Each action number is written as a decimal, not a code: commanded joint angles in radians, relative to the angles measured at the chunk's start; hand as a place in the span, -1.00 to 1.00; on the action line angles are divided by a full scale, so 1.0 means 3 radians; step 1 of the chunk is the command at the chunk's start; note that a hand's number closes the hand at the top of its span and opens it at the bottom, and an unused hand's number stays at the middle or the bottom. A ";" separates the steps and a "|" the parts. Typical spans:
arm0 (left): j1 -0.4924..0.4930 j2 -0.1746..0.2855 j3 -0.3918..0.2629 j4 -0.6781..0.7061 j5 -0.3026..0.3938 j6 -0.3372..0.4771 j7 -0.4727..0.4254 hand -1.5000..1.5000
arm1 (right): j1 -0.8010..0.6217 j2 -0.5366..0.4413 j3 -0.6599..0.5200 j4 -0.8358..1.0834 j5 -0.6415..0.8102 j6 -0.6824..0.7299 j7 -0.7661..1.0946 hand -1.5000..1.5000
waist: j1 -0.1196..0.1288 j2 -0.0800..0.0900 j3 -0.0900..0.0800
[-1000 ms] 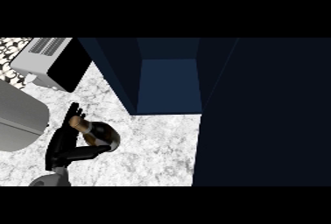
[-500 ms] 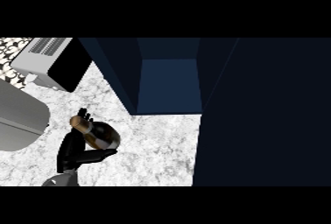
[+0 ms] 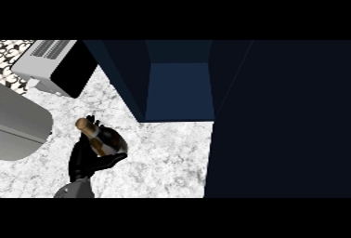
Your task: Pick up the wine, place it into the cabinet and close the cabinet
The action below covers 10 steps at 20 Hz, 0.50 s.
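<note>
The left robot hand curls its fingers around the wine bottle over the marbled surface, beside the open cabinet.

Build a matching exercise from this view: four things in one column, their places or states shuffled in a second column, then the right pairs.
Things
1. dark wine bottle with a brown neck
2. dark blue cabinet
3. white box-shaped appliance with a black side
4. grey rounded object

Places or states
A. near the view's upper left corner
B. standing open, upper middle
C. cut off by the view's left edge
D. held in the black left robot hand

Pairs: 1-D, 2-B, 3-A, 4-C
</note>
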 commanded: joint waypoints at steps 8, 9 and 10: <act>-0.0155 -0.0096 -0.0099 0.0420 0.0249 -0.0139 -0.0318 -1.00 | 0.0180 -0.0106 0.0040 -0.0839 -0.0053 -0.0008 0.0352 -1.00 | 0.0003 0.0001 0.0000; -0.0290 0.0014 0.0090 0.0336 0.0296 -0.0156 -0.0114 -1.00 | 0.0188 -0.0081 -0.0063 -0.0869 -0.0182 -0.0046 0.0363 -1.00 | 0.0007 0.0001 0.0001; -0.0211 -0.0097 -0.0058 0.0381 0.0210 -0.0147 -0.0269 -1.00 | 0.0263 -0.0045 0.0168 -0.0821 0.0044 -0.0071 0.0325 -1.00 | 0.0007 -0.0001 0.0001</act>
